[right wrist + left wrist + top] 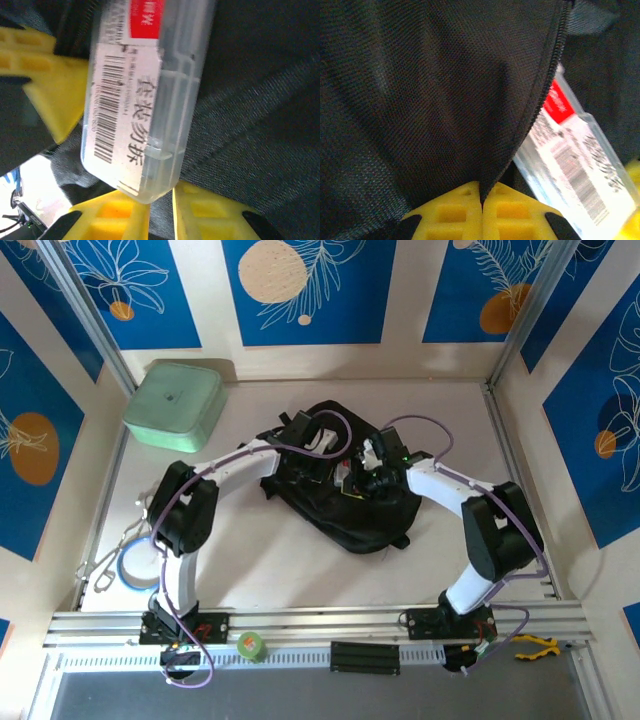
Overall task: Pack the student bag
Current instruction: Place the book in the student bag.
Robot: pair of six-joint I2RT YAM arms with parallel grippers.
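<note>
Yellow-fingered left gripper (481, 197) is pressed together on the zipper edge of the student bag (345, 525). That's the big black soft fabric backpack lying mid-way across the pale table (300, 575), with both arms reaching into it. From the top view that spot is just dark fabric. The left wrist view gives you the weave, the zipper teeth and the pinch itself.

Just beside that edge sits a clear rectangular plastic box (150, 90). The right wrist view gets its white label: a barcode, a red patch with white characters, and black Chinese characters I can't make out. The right gripper (161, 200) has its yellow fingers nearly together at the box's end, and I can't tell if it's actually gripping.

Further out, the top view has a mint-green square lidded box (173, 403) far left and a green tape roll (250, 646) on the near rail.
</note>
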